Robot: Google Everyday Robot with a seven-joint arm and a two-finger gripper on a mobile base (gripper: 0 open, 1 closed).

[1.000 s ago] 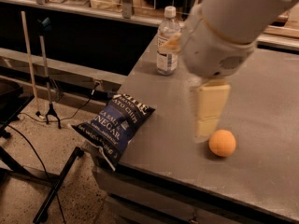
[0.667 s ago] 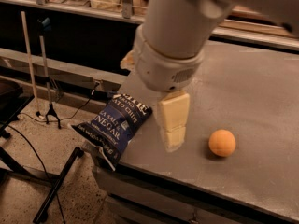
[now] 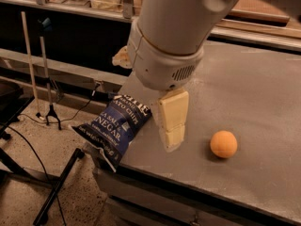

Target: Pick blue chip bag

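Lab: grey bench, tripod stand, speckled floor; jaws over bench edge.

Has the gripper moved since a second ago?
Yes. The gripper shifted left, from near the orange ball to beside the blue chip bag.

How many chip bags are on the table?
1. The blue chip bag lies on the left edge of the table, partly overhanging, just left of the gripper. The arm could hide more.

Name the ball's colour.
Orange, camera view; the gripper hangs between ball and chip bag.
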